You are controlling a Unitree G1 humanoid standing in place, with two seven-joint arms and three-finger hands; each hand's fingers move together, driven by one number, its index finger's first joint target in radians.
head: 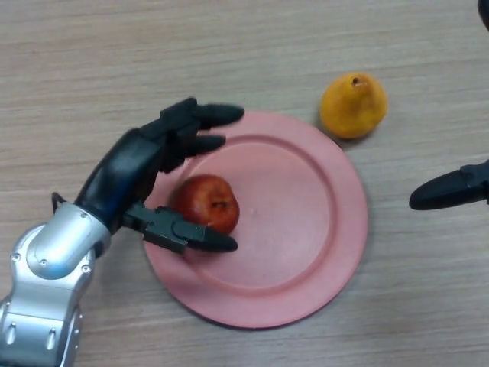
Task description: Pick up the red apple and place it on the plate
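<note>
The red apple (206, 202) sits on the left part of the pink plate (306, 229). My left hand (134, 172) comes in from the lower left and lies around the apple. Its fingers (206, 118) stretch straight above the apple, apart from it. Its thumb (200, 238) lies just below the apple, close to or touching its lower side. The hand is open. Of my right hand (451, 189) only a straight black finger shows at the right edge, right of the plate, holding nothing.
A yellow pear (353, 105) stands on the wooden table (114, 61) touching the plate's upper right rim. Another black part of the right hand (484, 11) shows at the top right corner.
</note>
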